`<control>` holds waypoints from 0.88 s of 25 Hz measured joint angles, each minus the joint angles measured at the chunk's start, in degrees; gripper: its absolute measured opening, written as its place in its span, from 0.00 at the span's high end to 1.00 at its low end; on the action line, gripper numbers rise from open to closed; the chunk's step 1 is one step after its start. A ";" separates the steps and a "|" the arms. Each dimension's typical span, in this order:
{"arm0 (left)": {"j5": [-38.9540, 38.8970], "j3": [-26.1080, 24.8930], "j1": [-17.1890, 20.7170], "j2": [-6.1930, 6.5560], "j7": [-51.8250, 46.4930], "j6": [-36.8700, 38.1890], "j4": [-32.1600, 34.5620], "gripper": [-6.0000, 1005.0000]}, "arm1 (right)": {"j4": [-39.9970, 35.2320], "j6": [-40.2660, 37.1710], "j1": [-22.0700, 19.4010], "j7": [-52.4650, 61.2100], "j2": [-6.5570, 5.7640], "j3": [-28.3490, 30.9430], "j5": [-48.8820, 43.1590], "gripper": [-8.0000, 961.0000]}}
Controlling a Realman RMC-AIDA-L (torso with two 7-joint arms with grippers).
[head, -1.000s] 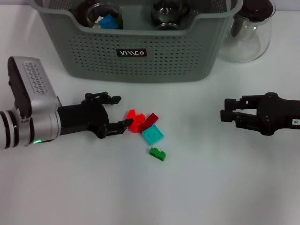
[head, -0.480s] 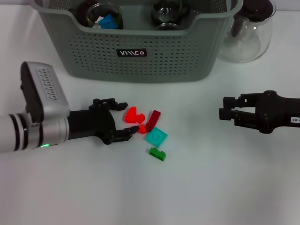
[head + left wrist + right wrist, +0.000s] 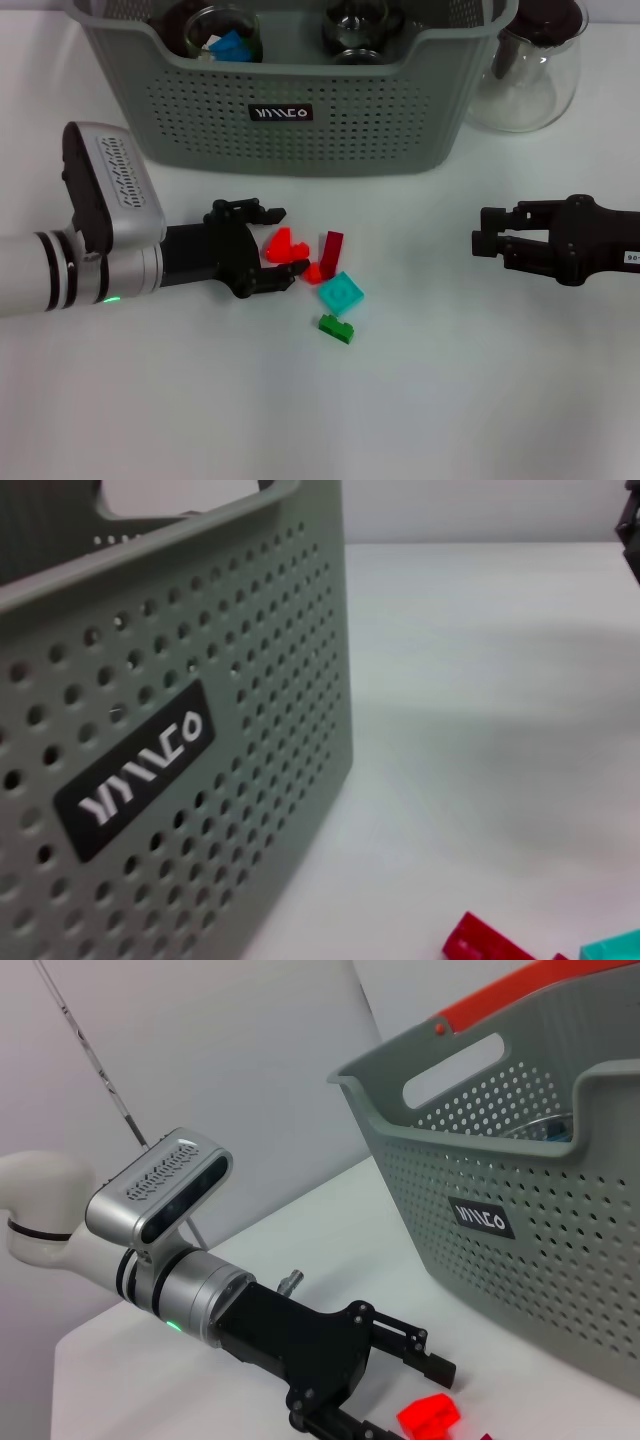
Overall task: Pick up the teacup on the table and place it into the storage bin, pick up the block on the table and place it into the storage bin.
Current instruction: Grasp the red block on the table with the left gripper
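A white desk (image 3: pixel 480 400) carries a grey-green perforated storage bin (image 3: pixel 300 120) at its far edge, with a clear glass teapot (image 3: pixel 530 75) just beside the bin toward the far right corner. Near the middle lie small blocks close together: a red block (image 3: pixel 284 245), a dark red block (image 3: pixel 331 252), a teal block (image 3: pixel 341 293) and a green block (image 3: pixel 336 328).

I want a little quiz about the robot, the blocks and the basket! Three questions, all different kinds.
1. True or false: the left gripper is open around the bright red plastic block.
2. Which block lies nearest the camera in the head view? A) small green plastic block B) teal square block C) dark red block
3. Fill in: the blue block sits inside a glass cup in the grey-green perforated plastic storage bin, so it is already ____.

Key: 1 true; 2 A; 3 stored.
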 joint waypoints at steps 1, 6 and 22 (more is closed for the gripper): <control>0.00 0.33 -0.04 0.03 0.00 0.16 -0.09 0.30 | 0.00 0.05 0.00 -0.02 -0.01 -0.01 0.00 0.55; 0.35 2.16 0.10 0.13 -0.11 0.91 0.02 0.30 | 0.00 0.16 0.10 -0.04 -0.07 -0.16 0.00 0.55; -1.17 2.41 4.28 0.02 -0.66 3.92 3.73 0.30 | 0.04 0.32 0.42 0.03 -0.02 -0.23 0.00 0.55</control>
